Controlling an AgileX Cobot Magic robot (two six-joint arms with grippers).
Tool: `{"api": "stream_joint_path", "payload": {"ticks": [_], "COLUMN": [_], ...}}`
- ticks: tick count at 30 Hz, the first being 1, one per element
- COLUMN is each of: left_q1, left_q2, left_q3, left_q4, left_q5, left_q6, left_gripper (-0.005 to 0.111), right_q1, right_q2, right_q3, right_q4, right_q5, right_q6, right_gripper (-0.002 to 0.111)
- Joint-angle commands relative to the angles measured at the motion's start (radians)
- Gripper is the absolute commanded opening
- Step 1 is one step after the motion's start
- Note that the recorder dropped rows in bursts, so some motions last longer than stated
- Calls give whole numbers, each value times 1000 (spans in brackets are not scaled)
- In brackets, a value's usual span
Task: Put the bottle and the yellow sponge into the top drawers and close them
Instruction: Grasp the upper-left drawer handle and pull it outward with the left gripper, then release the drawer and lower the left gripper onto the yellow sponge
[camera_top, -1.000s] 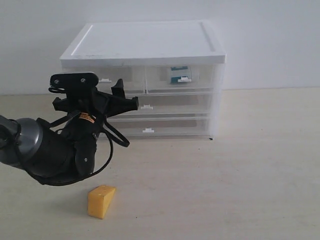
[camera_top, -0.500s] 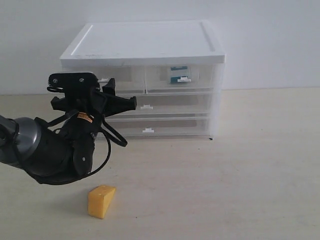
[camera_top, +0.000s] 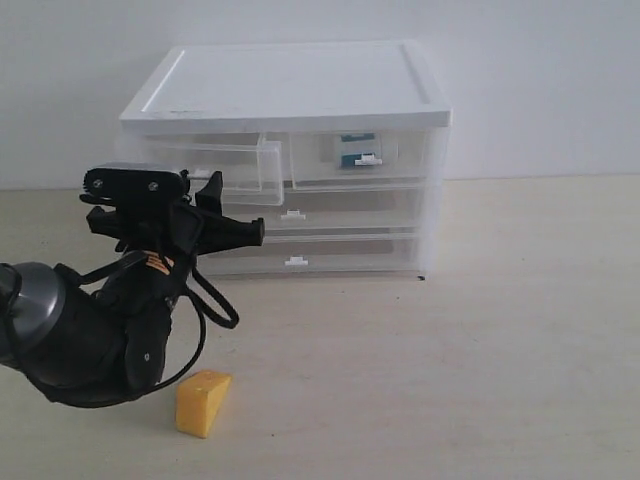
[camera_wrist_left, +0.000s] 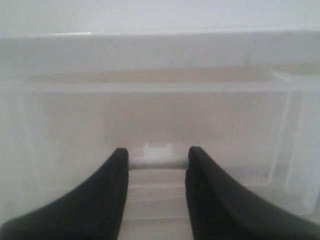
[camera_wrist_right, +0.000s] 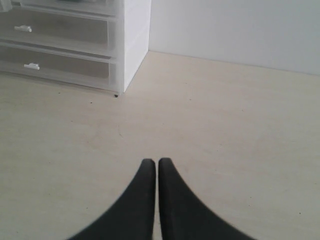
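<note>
Left top drawer (camera_top: 245, 165) — partly out

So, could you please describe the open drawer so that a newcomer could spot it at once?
On the table stands a white-topped clear plastic cabinet, whose top row holds two half-width drawers. It is the left drawer, its white clip handle gripped by the left end effector. Only it juts out; the right drawer sits flush, holding a small dark teal bottle.

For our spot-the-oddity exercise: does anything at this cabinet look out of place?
Yes: the top left drawer sticks out of the cabinet while the other drawers sit flush; the left gripper has its fingers on the handle.
</note>
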Motion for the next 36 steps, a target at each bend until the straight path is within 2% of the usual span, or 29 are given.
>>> {"api": "stream_joint_path", "payload": {"ticks": [1, 9, 17, 30, 33, 36], "left_q1": [-27, -92, -151, -260, -270, -270], "left_q2": [-35, -143, -195, -239, -263, -283], "left_q3": [61, 127, 197, 238, 238, 247], "left_q4": [-68, -157, -176, -265, -333, -344], "left_q5": [28, 28, 28, 28, 28, 28], "left_q6": [17, 78, 78, 123, 123, 129], "left_gripper": [4, 4, 4, 4, 4, 13], "right_q1": [-8, -8, -8, -8, -8, -8], "right_q2": [-4, -4, -4, -4, -4, -4], "right_q3": [0, 0, 0, 0, 0, 0], "right_q4": [3, 3, 3, 3, 3, 3], "right_q5": [-7, -7, -7, -7, -7, -7], "right_q6": [-2, -2, -2, -2, -2, -2], "right_gripper": [0, 0, 0, 0, 0, 0]}}
